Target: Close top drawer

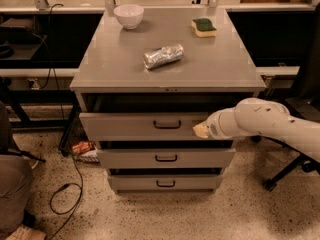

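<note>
The top drawer (pixel 135 125) is a wide grey metal drawer with a tall flat front and a small dark loop handle (pixel 167 125). It stands a little way out of the grey cabinet (pixel 115 59), with a dark gap above its front. My gripper (pixel 201 129) comes in from the right on a white arm (pixel 265 124). Its pale tip rests against the right part of the drawer front, right of the handle.
On the cabinet top lie a white bowl (pixel 128 15), a crumpled silver can or wrapper (pixel 163 56) and a green-topped sponge (pixel 204 27). Two shorter drawers (pixel 166 158) sit below. A cable (pixel 70 194) and litter (pixel 82 148) lie on the floor at left. A chair base (pixel 285 171) stands at right.
</note>
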You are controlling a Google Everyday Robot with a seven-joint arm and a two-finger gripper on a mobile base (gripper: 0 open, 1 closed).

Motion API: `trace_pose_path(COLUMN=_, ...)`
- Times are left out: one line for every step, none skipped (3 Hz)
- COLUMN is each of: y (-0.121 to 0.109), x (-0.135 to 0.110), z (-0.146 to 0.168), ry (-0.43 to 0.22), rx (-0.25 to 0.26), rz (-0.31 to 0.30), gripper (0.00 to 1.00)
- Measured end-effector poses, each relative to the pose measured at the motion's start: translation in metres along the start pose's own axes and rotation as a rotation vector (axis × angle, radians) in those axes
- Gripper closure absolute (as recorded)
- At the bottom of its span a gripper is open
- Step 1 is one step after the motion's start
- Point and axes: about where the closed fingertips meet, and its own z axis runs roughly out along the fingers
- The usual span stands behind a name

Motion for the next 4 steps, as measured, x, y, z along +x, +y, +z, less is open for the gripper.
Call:
trace_pose_path(y=-0.003, x=-0.007, z=0.005, ry=0.002, rx=-0.013, rz=-0.005, gripper=1.0)
trace_pose_path(y=-0.01, x=0.013, z=-0.008, ry=0.02, rx=0.001, rz=0.034, gripper=1.0)
trace_pose_path(y=-0.016, x=0.046, z=-0.024, ry=0.062, rx=0.022, rz=0.077, gripper=1.0)
trace_pose_path(y=-0.024, x=0.086, z=-0.042, ry=0.107, rx=0.04, rz=0.132, gripper=1.0)
